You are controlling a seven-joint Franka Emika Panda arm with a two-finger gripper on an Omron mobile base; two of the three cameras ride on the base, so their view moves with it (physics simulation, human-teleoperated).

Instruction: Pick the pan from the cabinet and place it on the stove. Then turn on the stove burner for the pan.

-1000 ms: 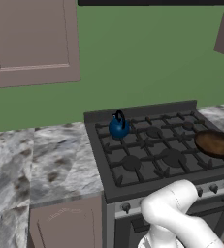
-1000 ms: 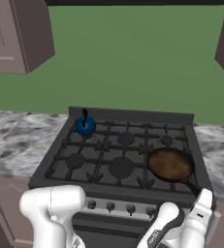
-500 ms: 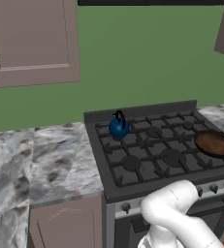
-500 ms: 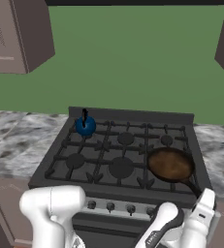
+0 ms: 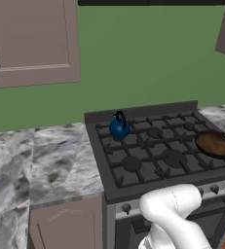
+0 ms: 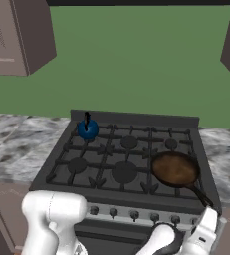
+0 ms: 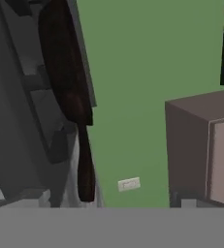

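The dark pan [image 6: 175, 169], brownish inside, sits flat on the front right burner of the stove [image 6: 117, 151], its thin handle pointing toward the front right corner. From the left base view the pan [image 5: 215, 144] lies at the right edge of the stove [image 5: 133, 146]. The hand view, rolled sideways, shows the pan [image 7: 60, 53] edge-on with its handle [image 7: 84, 160] running toward me. My gripper [image 6: 207, 226] hangs low in front of the range, below the handle end and right of the knob row [image 6: 134, 215]; its fingers are hidden. The upper cabinet [image 5: 31, 39] hangs at the left with its door closed.
A small blue kettle [image 5: 119, 127] stands on the back left burner [image 6: 87, 129]. Marble counter [image 5: 36, 165] flanks the range on both sides. Another upper cabinet [image 7: 200, 145] hangs to the right, with a wall outlet [image 7: 129, 184] on the green wall.
The hand has sunk slightly in front of the range. The pan and kettle have not moved.
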